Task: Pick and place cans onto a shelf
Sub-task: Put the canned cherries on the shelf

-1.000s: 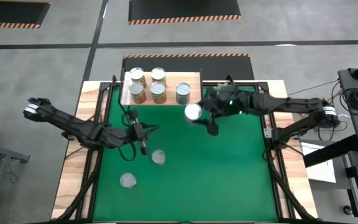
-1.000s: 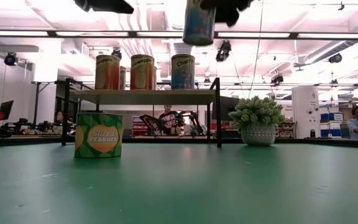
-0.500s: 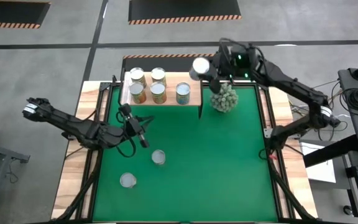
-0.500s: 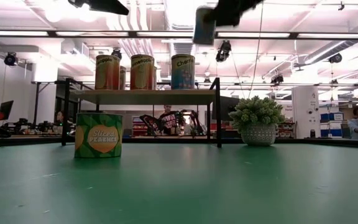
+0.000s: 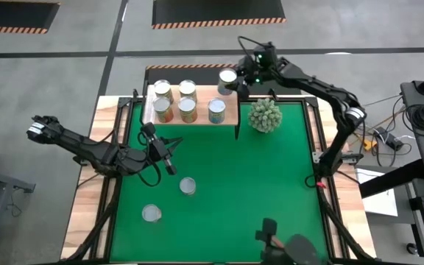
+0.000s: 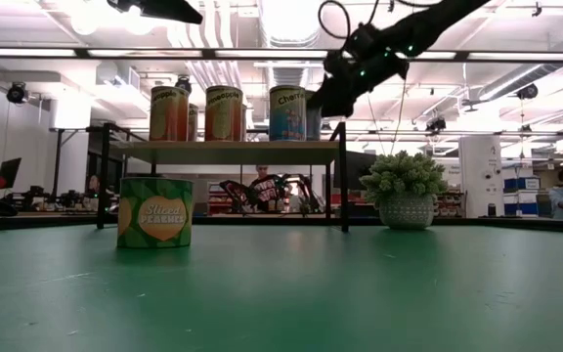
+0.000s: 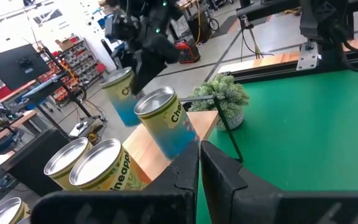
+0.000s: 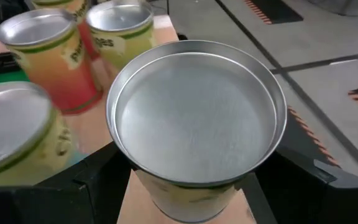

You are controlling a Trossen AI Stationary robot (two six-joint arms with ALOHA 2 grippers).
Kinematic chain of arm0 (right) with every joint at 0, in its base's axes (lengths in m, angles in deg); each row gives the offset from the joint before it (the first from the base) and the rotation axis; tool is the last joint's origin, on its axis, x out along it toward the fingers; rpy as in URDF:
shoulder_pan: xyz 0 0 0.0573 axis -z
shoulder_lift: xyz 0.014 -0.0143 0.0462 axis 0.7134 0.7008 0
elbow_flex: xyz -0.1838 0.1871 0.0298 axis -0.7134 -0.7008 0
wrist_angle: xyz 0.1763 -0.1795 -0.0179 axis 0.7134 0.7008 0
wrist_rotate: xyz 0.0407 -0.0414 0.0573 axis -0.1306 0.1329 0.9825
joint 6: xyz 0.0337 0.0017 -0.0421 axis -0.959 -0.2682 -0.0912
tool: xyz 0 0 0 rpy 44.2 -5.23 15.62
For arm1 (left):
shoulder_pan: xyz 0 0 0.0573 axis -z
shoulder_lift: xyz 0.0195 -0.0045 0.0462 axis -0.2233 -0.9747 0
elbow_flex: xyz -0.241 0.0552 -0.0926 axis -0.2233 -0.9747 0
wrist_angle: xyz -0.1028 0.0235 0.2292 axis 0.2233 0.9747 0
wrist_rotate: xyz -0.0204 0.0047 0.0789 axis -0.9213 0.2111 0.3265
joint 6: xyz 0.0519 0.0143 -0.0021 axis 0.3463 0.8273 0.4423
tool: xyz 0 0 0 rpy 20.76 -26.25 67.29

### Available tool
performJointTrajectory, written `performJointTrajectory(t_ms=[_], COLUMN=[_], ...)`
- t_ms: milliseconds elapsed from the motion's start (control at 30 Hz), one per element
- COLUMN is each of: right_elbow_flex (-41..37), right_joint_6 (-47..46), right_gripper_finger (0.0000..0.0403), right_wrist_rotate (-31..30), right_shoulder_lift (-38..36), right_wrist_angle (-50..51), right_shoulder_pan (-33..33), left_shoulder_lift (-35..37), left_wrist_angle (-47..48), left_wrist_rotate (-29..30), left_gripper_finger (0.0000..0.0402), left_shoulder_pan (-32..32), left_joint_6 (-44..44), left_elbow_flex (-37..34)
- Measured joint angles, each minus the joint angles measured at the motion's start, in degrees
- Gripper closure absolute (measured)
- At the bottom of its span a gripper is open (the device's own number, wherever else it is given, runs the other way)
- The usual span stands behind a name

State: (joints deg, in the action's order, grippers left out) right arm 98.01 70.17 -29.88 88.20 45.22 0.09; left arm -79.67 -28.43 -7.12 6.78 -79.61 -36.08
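My right gripper (image 5: pixel 235 79) is shut on a can (image 5: pixel 227 79) with a silver top and a blue and yellow label, at the far right corner of the wooden shelf (image 5: pixel 230 94). Several cans (image 5: pixel 188 109) stand on the shelf, a blue one (image 6: pixel 287 112) in front of the held one. Whether the held can's base touches the board, I cannot tell. Two more cans (image 5: pixel 188 185) (image 5: pixel 152 213) stand on the green mat. My left gripper (image 5: pixel 164 151) hovers shut over the mat's left part, touching nothing. My right gripper pinches the can's side wall (image 8: pixel 166 199) just below the rim, one finger (image 8: pixel 95 180) on each side. The fingers come from the table's right, slanting a little downward. The can stands about upright in the hold, its silver top (image 8: pixel 197 112) up.
A spiky green plant in a pot (image 5: pixel 264 115) stands on the mat just right of the shelf. A green-labelled can (image 6: pixel 154 212) shows in the low view between the shelf's legs. A dark object (image 5: pixel 278 239) juts in at the table's near edge.
My right gripper has carried its can from above the mat, near the plant, toward the far edge, then left and down to the shelf's far right corner. The can has stayed in the hold, top up.
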Motion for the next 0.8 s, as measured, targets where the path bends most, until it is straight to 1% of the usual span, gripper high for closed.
performJointTrajectory(t_ms=[133, 200, 367, 633, 800], right_elbow_flex=[0.1, 0.1, 0.0, 0.0, 0.1], right_joint_6=[-0.1, -0.1, -0.1, -1.6, -2.5], right_gripper_finger=[0.0110, 0.0110, 0.0108, 0.0071, 0.0063], right_wrist_rotate=[3.4, 4.2, 4.2, 4.2, 4.1], right_shoulder_lift=[1.6, 1.8, 2.1, 4.2, 3.6], right_wrist_angle=[-0.7, -0.7, -0.4, 0.6, 0.8], right_shoulder_pan=[-0.1, -0.4, -1.1, -1.6, -1.6], left_shoulder_lift=[0.0, 0.0, 0.0, 0.0, 0.0], left_wrist_angle=[0.2, 0.5, 0.8, 0.7, 0.6], left_wrist_rotate=[0.0, 0.0, 0.0, 0.0, 0.0], left_gripper_finger=[0.0402, 0.0402, 0.0402, 0.0402, 0.0402], left_shoulder_pan=[0.0, 0.0, 0.0, 0.0, 0.0], left_joint_6=[0.0, 0.0, 0.0, 0.0, 0.0], left_elbow_flex=[0.0, -0.1, -0.1, -0.1, -0.1])
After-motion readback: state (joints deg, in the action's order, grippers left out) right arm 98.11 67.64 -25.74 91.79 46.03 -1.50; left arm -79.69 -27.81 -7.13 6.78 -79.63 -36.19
